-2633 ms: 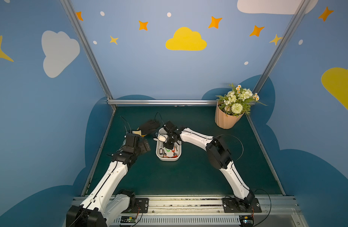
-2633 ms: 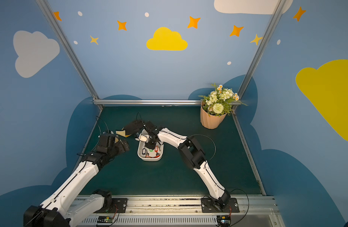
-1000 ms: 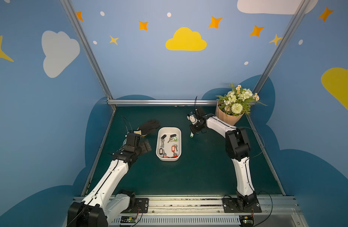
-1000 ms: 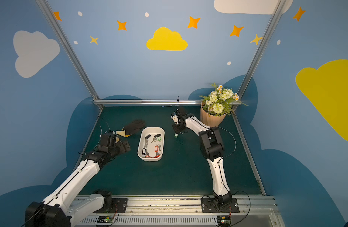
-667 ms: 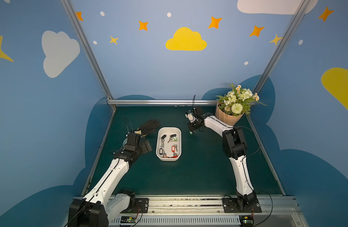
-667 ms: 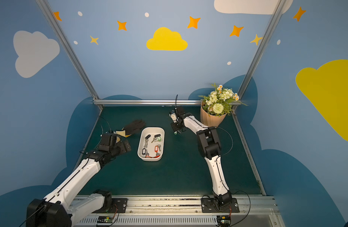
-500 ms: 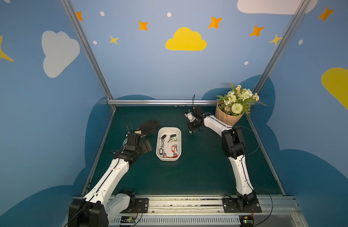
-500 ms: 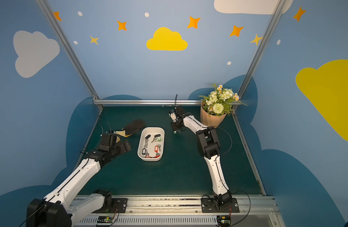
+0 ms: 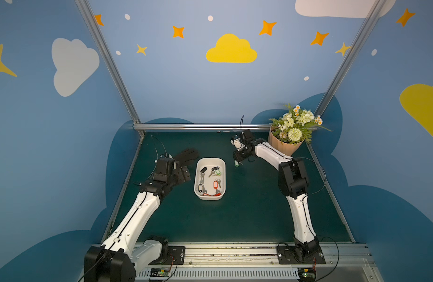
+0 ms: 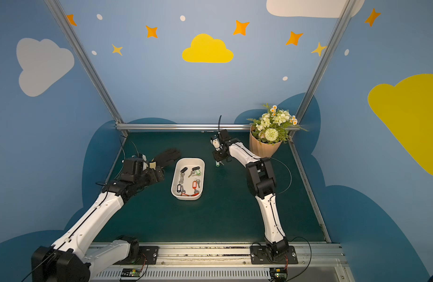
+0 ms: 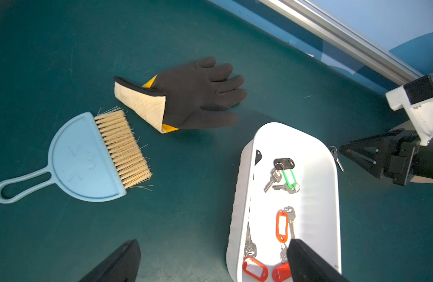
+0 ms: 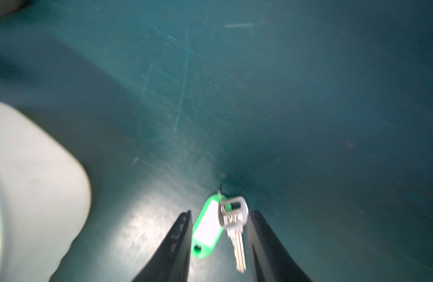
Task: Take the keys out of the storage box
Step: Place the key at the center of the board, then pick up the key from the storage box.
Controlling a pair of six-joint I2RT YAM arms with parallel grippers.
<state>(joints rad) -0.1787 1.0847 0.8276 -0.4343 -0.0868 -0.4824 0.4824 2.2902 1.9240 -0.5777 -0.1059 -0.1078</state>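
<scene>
**One green key is out, the others lie in the box**

A black glove (image 9: 187,156) lies near the left edge of the desk (image 9: 247,214), and a light blue brush (image 11: 88,156) lies just beside it. A peach flower pot (image 9: 281,146) stands in the back right corner. Nothing blocks the white storage box (image 9: 210,159) in the middle of the desk. The keys (image 9: 211,180) in it have red, green and black tags.

The right gripper (image 12: 220,213) points down at the desk between the box and the pot. Its jaws are partly apart. A green-tag key (image 12: 208,232) sits between them and is not squeezed. The key lies on the desk.

The left gripper (image 9: 181,173) hangs just beside the box's left wall, over the glove and brush. Its jaws are spread wide with nothing in them.
</scene>
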